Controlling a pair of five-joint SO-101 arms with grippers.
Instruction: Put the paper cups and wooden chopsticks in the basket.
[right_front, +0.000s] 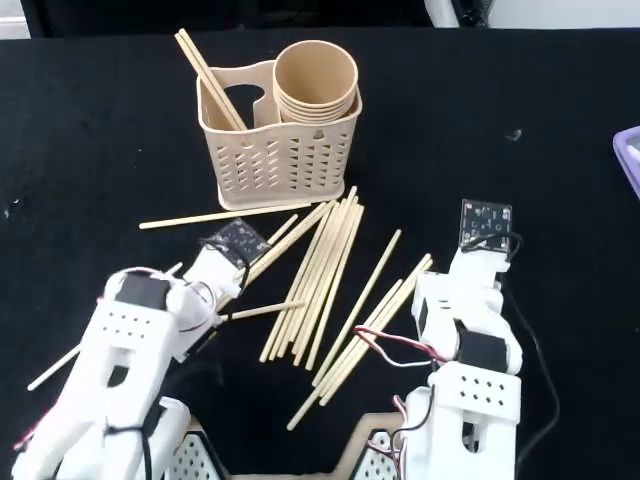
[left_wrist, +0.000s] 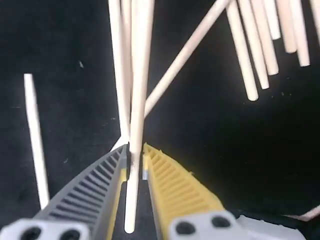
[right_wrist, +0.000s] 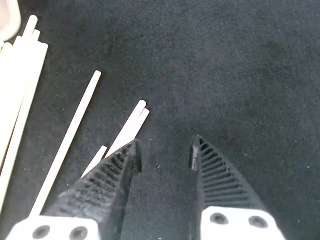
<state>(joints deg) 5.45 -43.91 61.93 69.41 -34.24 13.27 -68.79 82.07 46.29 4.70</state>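
High view: we count one basket (right_front: 280, 165) w/ two compartments. One nested stack of paper cups (right_front: 315, 75) stands in one, abt four rims, exact no. unclear. Two chopsticks (right_front: 208, 75) lean in the other. Loose chopsticks (right_front: 320, 270) lie on the desk (right_front: 520, 90) in front of the basket, roughly twenty. They overlap, so we can't count them exactly.

Left fingers (left_wrist: 170, 185): clamped together on one chopstick (left_wrist: 139, 75), which runs between them & out past the tips. Right fingers (right_wrist: 220, 175): apart w/ a moderate gap, holding nothing, tips just beside the ends of a few loose sticks.

Left arm (right_front: 140, 320) sits front-left of the basket, stretched low twd it. Right arm (right_front: 470, 320) sits front-right, well apart from the basket, wrist angled down at the desk.
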